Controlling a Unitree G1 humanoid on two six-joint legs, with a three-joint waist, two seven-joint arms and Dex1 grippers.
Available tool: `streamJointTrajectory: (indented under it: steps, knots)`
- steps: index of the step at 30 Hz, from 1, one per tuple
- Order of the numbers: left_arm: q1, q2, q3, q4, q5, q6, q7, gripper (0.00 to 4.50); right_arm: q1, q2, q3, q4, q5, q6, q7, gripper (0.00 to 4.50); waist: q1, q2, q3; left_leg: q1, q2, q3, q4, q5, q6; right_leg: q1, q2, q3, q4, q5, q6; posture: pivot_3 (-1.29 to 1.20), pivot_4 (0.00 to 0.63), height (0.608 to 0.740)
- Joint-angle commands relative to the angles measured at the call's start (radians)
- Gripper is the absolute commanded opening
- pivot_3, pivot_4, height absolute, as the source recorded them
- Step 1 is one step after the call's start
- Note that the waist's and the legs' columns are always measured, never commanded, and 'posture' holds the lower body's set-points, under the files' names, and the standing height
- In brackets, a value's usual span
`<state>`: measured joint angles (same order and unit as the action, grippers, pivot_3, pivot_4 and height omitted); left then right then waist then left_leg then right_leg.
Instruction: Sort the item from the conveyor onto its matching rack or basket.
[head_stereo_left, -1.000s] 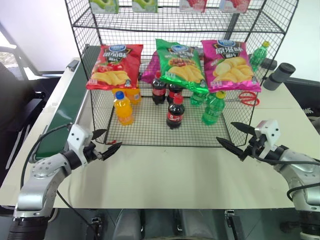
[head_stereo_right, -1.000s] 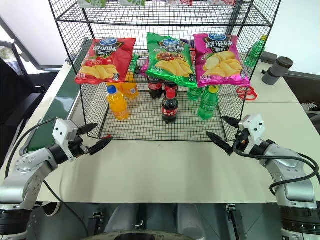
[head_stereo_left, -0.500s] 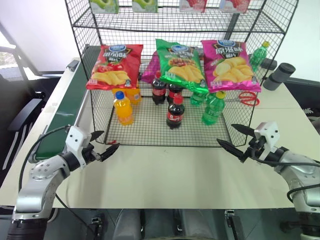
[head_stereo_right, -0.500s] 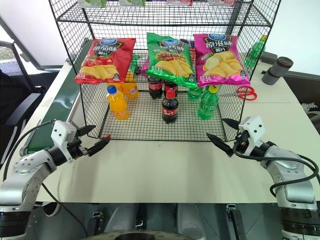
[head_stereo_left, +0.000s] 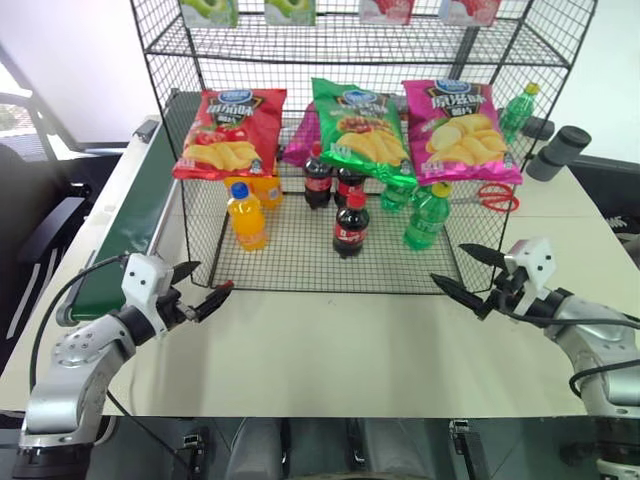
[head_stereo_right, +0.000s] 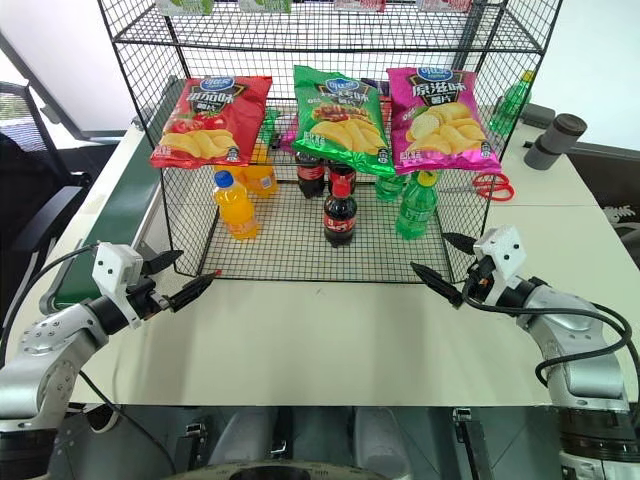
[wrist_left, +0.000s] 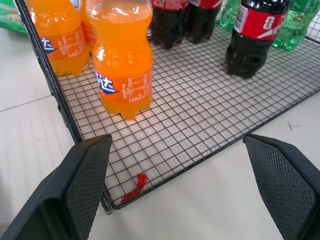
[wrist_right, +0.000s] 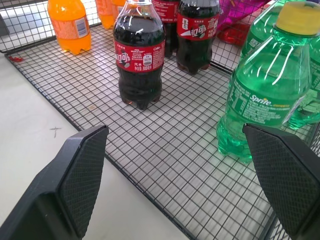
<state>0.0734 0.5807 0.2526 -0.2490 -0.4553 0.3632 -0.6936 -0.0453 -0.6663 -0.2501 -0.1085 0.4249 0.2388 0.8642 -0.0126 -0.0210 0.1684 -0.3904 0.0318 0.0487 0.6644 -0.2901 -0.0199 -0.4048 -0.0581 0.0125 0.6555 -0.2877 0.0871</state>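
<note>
Three cola bottles stand in the black wire basket at the foot of the shelf unit. The nearest one is upright near the basket's middle, also seen as the cola bottle. Along the left runs the conveyor; the stretch of green belt that shows carries nothing. My left gripper hovers open over the table just outside the basket's front left corner. My right gripper hovers open at the basket's front right corner. Neither holds anything.
Orange bottles stand at the basket's left and green bottles at its right. Chip bags hang from the shelf above. Red scissors, a grey cylinder and another green bottle lie on the table to the right.
My left gripper has turned slightly and its wrist has drifted a little toward the conveyor. The right gripper and the bottles stay where they were.
</note>
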Motion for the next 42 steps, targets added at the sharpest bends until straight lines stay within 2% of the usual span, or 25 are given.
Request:
streamJointTrajectory:
  steps: [1,6,25,42]
  knots:
    - [-0.001,-0.016,0.053,-0.014,-0.013,-0.016,0.038,4.50,-0.016,0.005,-0.009,0.002,-0.005,-0.019,-0.014,4.47,0.000,0.000,0.000,0.000,0.000,0.000,0.000,0.000,0.000,0.000,0.000,0.000,0.000,0.000,0.000,0.00,0.150,0.740]
    - [-0.004,-0.040,0.079,0.008,0.006,-0.048,0.086,4.50,-0.012,0.016,-0.009,0.012,-0.018,-0.032,-0.028,4.47,-0.001,0.000,0.000,0.001,0.000,0.000,0.000,0.000,0.000,0.000,0.000,0.000,0.002,0.000,0.000,0.00,0.150,0.740]
    - [0.070,-0.024,0.094,-0.034,-0.013,-0.044,0.066,4.50,-0.005,0.004,-0.037,0.043,-0.001,-0.034,-0.002,4.47,0.000,0.000,0.000,0.004,0.000,0.001,0.001,0.000,0.000,0.000,0.002,0.003,0.005,0.000,0.000,0.00,0.150,0.740]
    - [0.006,-0.025,0.068,0.035,0.010,-0.054,0.052,4.50,-0.005,0.016,-0.040,0.055,-0.017,-0.049,-0.011,4.47,-0.001,0.000,0.000,0.003,0.000,0.001,0.001,0.000,0.000,0.000,0.002,0.003,0.005,0.000,0.000,0.00,0.150,0.740]
